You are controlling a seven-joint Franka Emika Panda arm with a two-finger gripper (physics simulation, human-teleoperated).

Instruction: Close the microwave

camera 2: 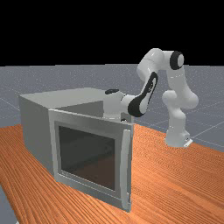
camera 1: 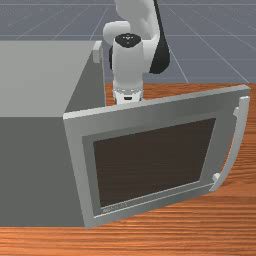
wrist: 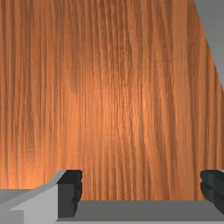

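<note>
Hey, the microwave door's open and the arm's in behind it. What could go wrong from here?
The open gripper is on the door's inner side, so pushing outward from there might swing it wider instead of closing it.

If the door did swing shut now, it could trap the hand against the microwave.

The handle is on the outer side, so reaching for it could mean bumping the door's edge.

My open gripper [camera 1: 128, 96] hangs at the end of a bent arm [camera 2: 176, 83].
In the far view I rise from my base [camera 2: 176, 136], bend over at a high elbow [camera 2: 164, 59] and slope down toward that view's left, to a wrist [camera 2: 113, 105] that stands upright. My hand points downward. In the wrist view my dark-tipped fingers [wrist: 69, 193] stand wide apart, a gap between them.
</note>
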